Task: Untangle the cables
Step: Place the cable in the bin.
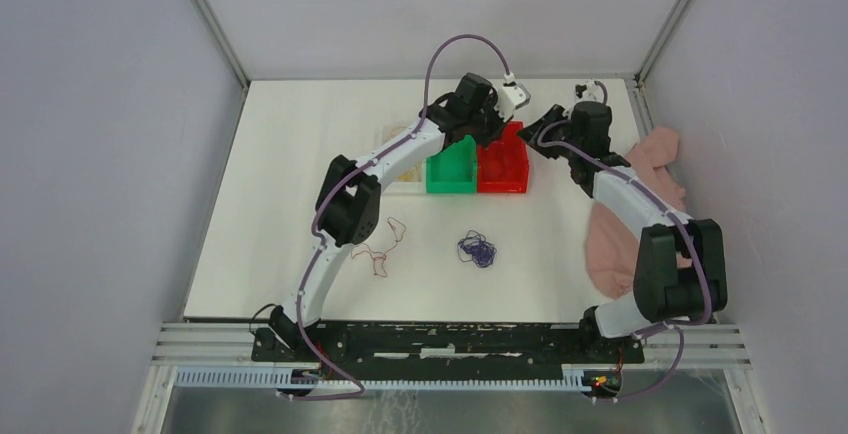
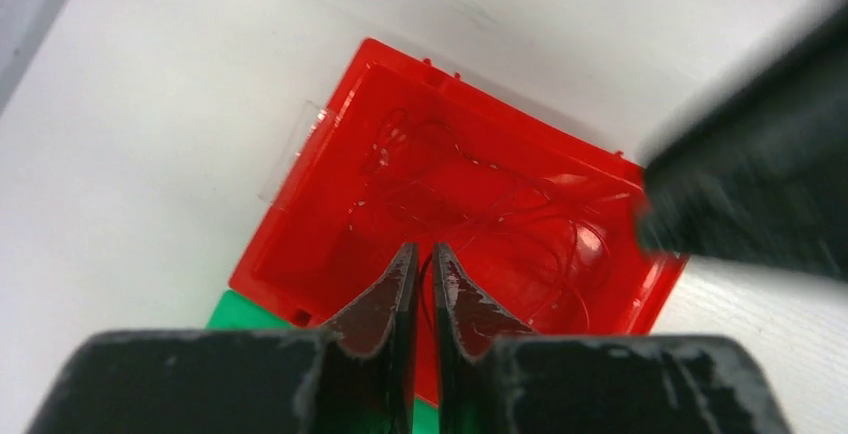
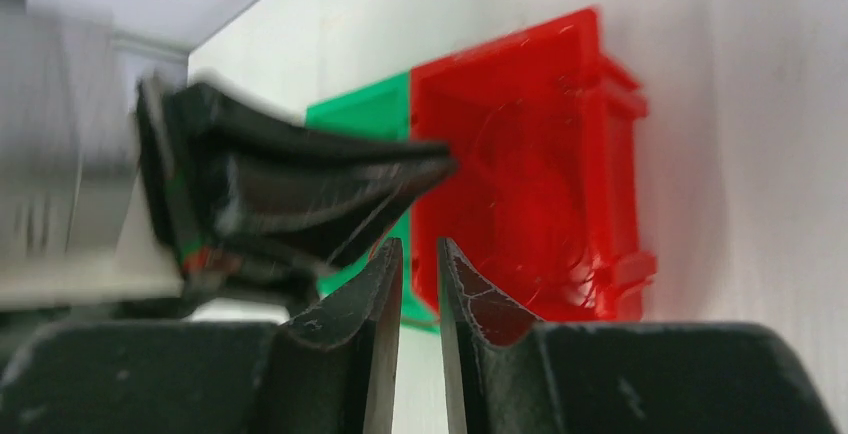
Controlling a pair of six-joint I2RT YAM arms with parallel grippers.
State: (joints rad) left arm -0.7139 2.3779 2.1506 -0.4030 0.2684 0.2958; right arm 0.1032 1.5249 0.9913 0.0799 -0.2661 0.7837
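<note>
Thin red cable (image 2: pixel 470 194) lies in loose loops inside the red bin (image 2: pixel 300 214). My left gripper (image 2: pixel 424 249) hangs over that bin with its jaws a narrow gap apart, and one fine strand runs through the gap. My right gripper (image 3: pixel 420 244) is open and empty just right of the bin, close to the left gripper (image 3: pixel 300 184). From above, the left gripper (image 1: pixel 496 130) and right gripper (image 1: pixel 536 124) meet at the red bin (image 1: pixel 503 176). A thin reddish cable (image 1: pixel 383 249) and a dark blue-purple cable bundle (image 1: pixel 477 248) lie on the white table (image 1: pixel 270 184).
A green bin (image 1: pixel 452 172) stands against the red bin's left side, with a pale bin (image 1: pixel 402 169) beyond it, partly under my left arm. A pink cloth (image 1: pixel 625 229) lies at the table's right edge under my right arm. Grey walls close in the table.
</note>
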